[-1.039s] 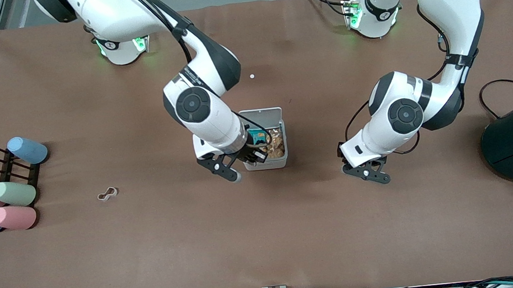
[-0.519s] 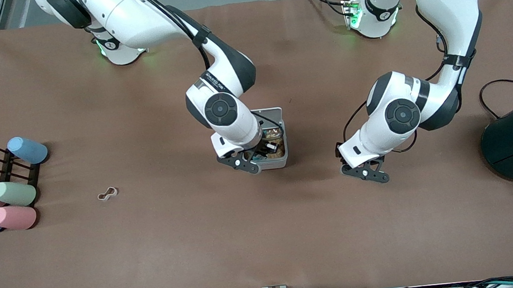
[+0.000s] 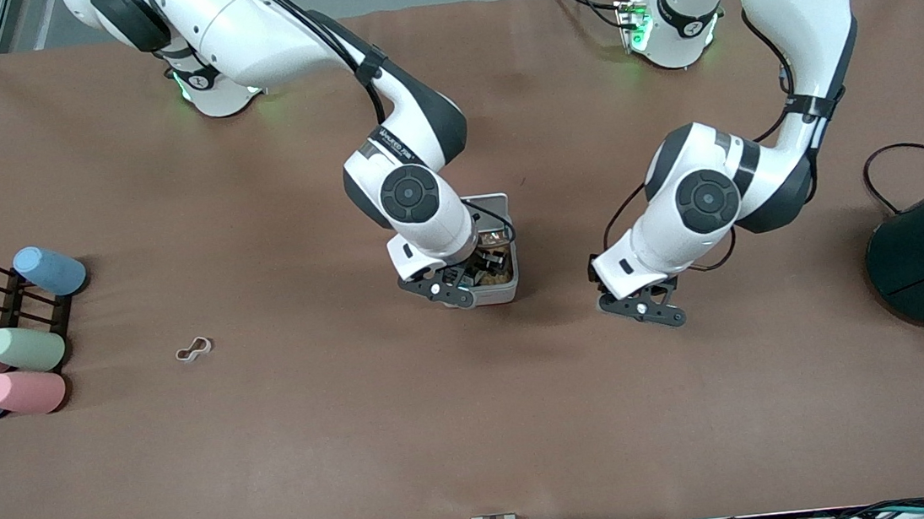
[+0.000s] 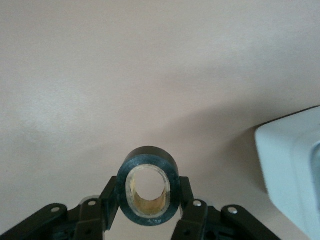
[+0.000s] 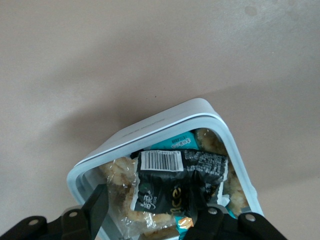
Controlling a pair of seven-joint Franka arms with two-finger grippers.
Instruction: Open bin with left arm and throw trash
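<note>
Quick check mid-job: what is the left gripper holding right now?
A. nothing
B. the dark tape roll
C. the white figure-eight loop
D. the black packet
B: in the left wrist view the dark tape roll sits upright between the fingers of the left gripper, with the white bin off to one side of it.

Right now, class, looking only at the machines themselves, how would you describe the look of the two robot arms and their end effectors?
Both arms have glossy white rounded shells with dark grey joint sections and round dark grey joint caps. Black cables run along each arm, and green lights glow at both bases. The left end effector and the right end effector are black, with two fingers of flat black links pinned by silver screws.
</note>
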